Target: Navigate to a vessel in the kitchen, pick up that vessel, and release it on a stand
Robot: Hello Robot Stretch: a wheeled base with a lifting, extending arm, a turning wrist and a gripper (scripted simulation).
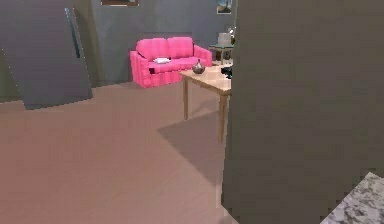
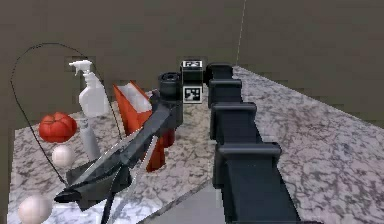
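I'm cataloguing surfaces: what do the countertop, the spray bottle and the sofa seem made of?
Countertop: stone, probably granite, from its grey speckle. Spray bottle: likely white plastic, smooth and matte. Sofa: seemingly pink fabric, soft padded cushions.

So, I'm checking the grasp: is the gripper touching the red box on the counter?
Cannot tell. In the arm side view the gripper overlaps the red box, so neither contact nor a gap shows plainly.

sofa [image 1: 180,50] pink | table [image 1: 207,84] light wood | floor [image 1: 100,150] reddish brown | countertop [image 2: 330,150] grey, speckled white | spray bottle [image 2: 92,98] white | tomato [image 2: 57,126] red | box [image 2: 133,104] red-orange | arm [image 2: 240,135] black
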